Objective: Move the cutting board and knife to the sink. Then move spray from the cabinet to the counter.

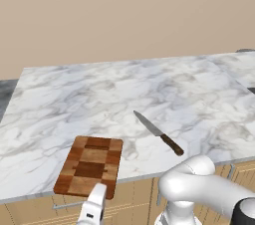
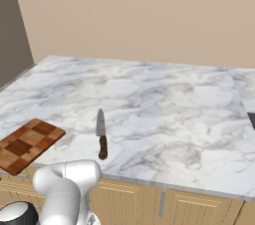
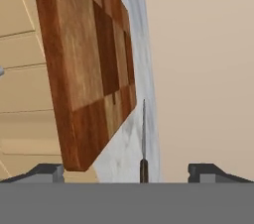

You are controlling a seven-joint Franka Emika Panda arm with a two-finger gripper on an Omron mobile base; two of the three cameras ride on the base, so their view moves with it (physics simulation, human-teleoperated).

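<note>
The cutting board (image 1: 90, 166) overhangs the surface's (image 1: 149, 94) front edge – handy for an edgewise grasp. The gripper (image 3: 126, 171), jaws wide apart and holding nothing, faces it from in front, slightly above the rim. The knife (image 1: 158, 132) lies just beside – untouched.

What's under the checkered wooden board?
The cutting board lies flat on the white marble counter, its near end poking past the edge above the drawer fronts. The counter beneath it is hidden.
</note>
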